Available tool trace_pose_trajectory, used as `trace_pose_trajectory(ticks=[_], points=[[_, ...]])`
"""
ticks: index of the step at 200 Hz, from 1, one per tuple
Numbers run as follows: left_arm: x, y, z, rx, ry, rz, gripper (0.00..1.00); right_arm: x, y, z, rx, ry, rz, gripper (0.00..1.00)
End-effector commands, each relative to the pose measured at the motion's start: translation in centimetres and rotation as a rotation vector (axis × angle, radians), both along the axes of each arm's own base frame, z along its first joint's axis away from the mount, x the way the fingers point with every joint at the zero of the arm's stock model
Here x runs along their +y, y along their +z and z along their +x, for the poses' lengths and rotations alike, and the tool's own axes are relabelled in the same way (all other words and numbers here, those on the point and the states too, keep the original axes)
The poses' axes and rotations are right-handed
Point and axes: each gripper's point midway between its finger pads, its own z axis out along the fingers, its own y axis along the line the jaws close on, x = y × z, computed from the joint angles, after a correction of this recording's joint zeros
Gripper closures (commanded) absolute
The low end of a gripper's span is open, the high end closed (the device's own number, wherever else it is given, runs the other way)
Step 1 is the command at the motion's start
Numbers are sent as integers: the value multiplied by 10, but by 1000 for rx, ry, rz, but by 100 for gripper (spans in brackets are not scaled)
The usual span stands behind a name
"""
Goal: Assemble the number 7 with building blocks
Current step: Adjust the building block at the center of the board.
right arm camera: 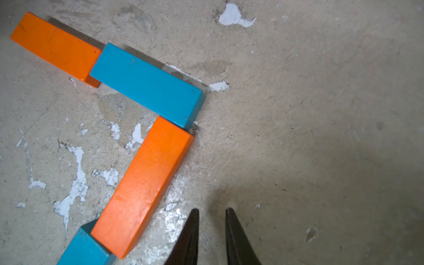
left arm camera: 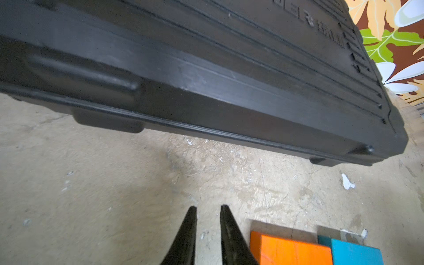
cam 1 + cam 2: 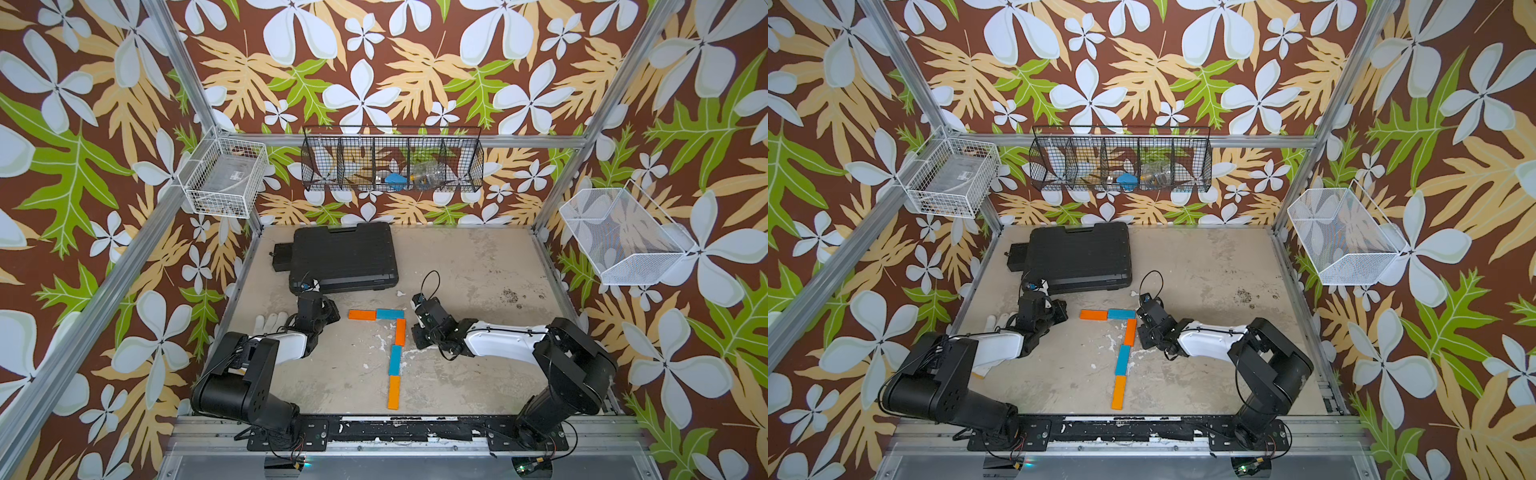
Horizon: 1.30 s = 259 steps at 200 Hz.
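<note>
1. On the table (image 3: pixel 478 266), five blocks (image 3: pixel 395 359) lie flat and make the number 7 (image 3: pixel 400 332).
2. The top line goes orange, then blue. The leg comes down toward the robot: orange, blue, orange. It leans a little.
3. The blocks sit end to end.
4. The left gripper (image 2: pixel 208 207) is low, just beside the orange end block (image 2: pixel 291 250) of the top line. Its fingers are close together with only a thin gap. Nothing is between them.
5. The right gripper (image 1: pixel 212 210) is low, just beside the top leg block (image 1: pixel 146 183), on the other side of the 7. Its fingers are close together too, and they hold nothing.
6. A black case (image 3: pixel 345 257) lies flat at the back, near the left gripper.
7. A white glove (image 3: pixel 270 322) lies by the left arm.
</note>
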Motion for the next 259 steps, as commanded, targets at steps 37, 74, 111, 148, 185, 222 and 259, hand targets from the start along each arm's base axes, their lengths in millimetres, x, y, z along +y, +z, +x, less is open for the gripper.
trace_pose_trajectory(ticks=[37, 74, 111, 148, 185, 222, 259], points=[[-1, 1, 2, -2, -11, 1, 78, 15, -7, -1, 20, 12, 43, 78], [-1, 1, 2, -1, -12, 2, 77, 21, -10, -1, 25, 21, 40, 78], [-1, 1, 2, -2, -11, 3, 78, 25, -11, 0, 29, 28, 42, 78], [-1, 1, 2, -2, -10, 2, 78, 25, -8, -1, 26, 26, 41, 78], [-1, 1, 2, -1, -10, 2, 78, 29, -5, -5, 23, 35, 43, 78], [-1, 1, 2, -1, -9, 4, 78, 30, -5, -9, 24, 33, 49, 78], [-1, 1, 2, 0, -10, 3, 78, 29, -4, -8, 19, 32, 34, 78]])
